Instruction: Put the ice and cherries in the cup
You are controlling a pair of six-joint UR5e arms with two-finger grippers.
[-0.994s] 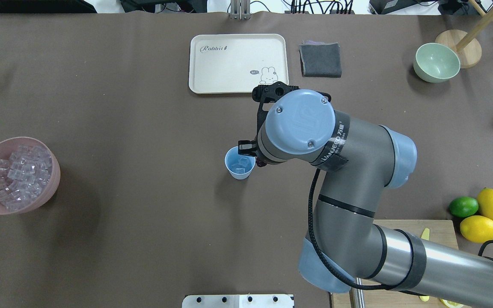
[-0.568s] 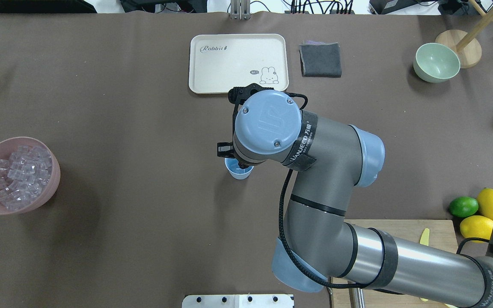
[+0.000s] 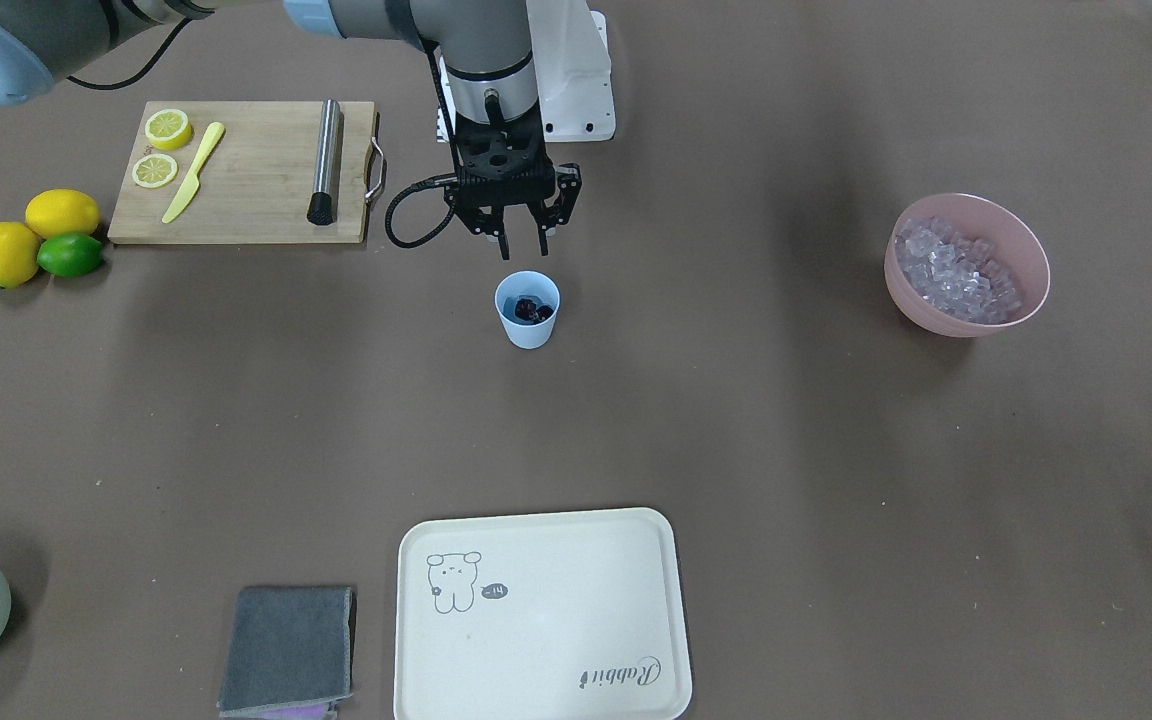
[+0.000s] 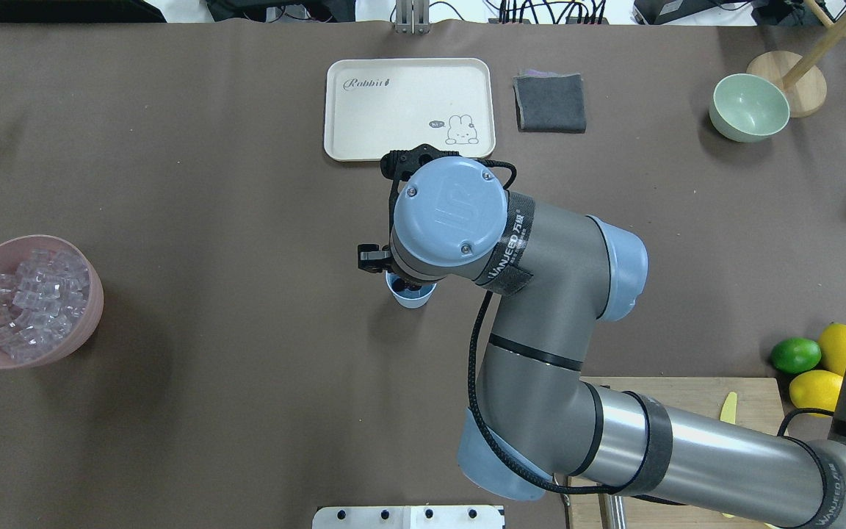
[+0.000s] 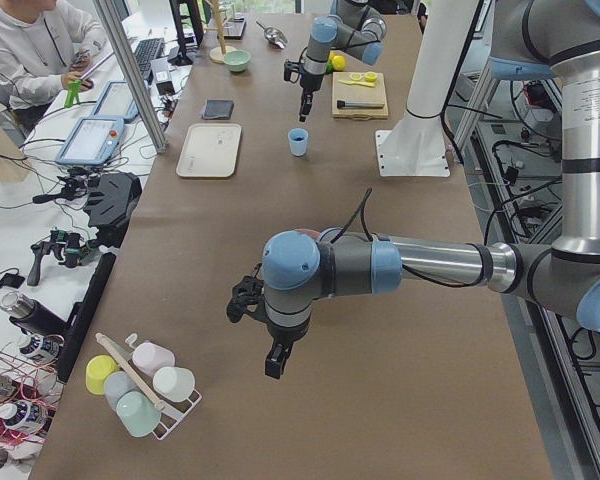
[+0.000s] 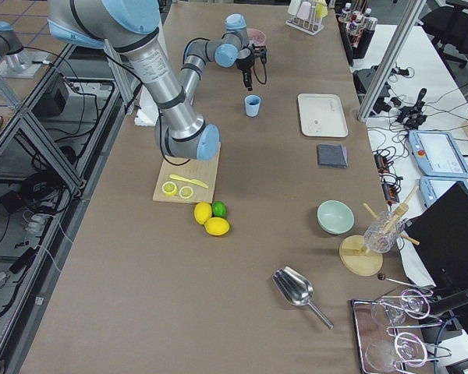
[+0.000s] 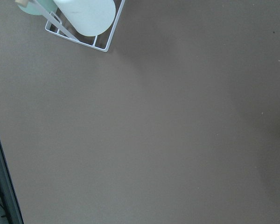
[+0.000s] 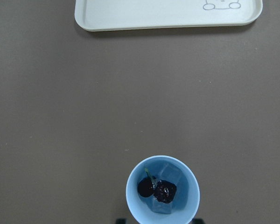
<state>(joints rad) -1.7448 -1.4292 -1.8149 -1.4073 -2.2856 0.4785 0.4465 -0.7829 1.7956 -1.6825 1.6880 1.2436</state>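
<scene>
Brown matte covering across the long table (image 3: 736, 420), plain and even, in a workshop room with an aluminium post (image 5: 130, 70) and a cluttered side bench (image 5: 40, 200) alongside.

Directly beneath the right end effector (image 3: 522, 243): the cup (image 3: 527, 322), smooth light-blue plastic, tapered, upright. Inside it the cherries (image 8: 157, 189), dark, glossy and lumpy, lying on a clear ice cube (image 8: 170, 173).

Well off to the robot's left of that end effector: a rounded pink bowl (image 3: 968, 322) heaped with the ice (image 3: 956, 270), glittering translucent cubes. Beyond it, away from the robot: a cream tray (image 3: 536, 620) with rounded corners and a printed cartoon animal, and a folded grey cloth (image 3: 286, 645). Back toward the robot's right: a wooden cutting board (image 3: 246, 200) bearing lemon slices (image 3: 161, 148), then two lemons (image 3: 61, 212) and a lime (image 3: 69, 255).

Right arm extended from the robot's right, wrist vertical, end effector pointing straight down, clear of the cup's rim, black fingers (image 3: 504, 238) spread apart, nothing between them.

Left arm stretched low over bare table, left end effector (image 5: 273, 362) pointing down near a wire rack (image 5: 183, 405); spread or pressed together, cannot tell.
</scene>
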